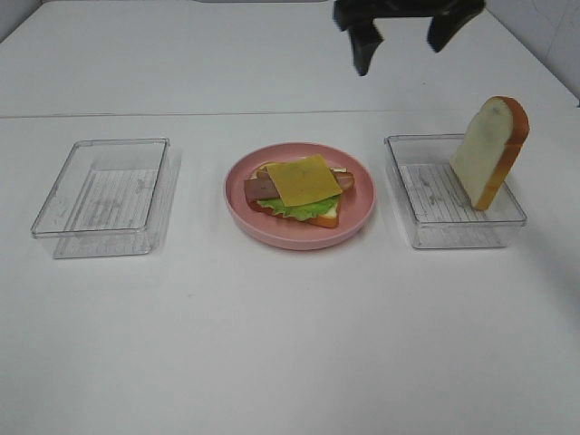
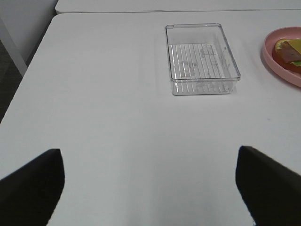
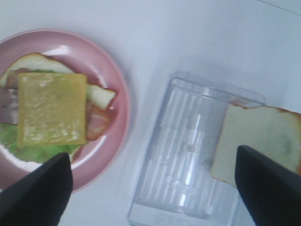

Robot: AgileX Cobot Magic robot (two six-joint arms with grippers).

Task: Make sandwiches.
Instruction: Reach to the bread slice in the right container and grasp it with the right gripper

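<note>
Both grippers were spread and held nothing: the right gripper (image 1: pixel 403 41) hung above the far edge of the desk (image 1: pixel 290 344), while the left gripper (image 2: pixel 149 188) hovered near the desk's left side. At mid-desk the pink plate (image 1: pixel 237 195) carried the open sandwich (image 1: pixel 299 190): bread, lettuce, bacon, cheese on top. Toward the right edge, a bread slice (image 1: pixel 489 149) stood tilted in the right tray (image 1: pixel 453 231). The left tray (image 1: pixel 101 186) sat toward the left edge.

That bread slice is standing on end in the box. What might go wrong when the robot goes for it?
The bread slice leans upright against the right tray's wall, so the open right gripper may tip it instead of gripping it. Also, the cheese sits skewed on the sandwich, so a top slice might slide.
</note>
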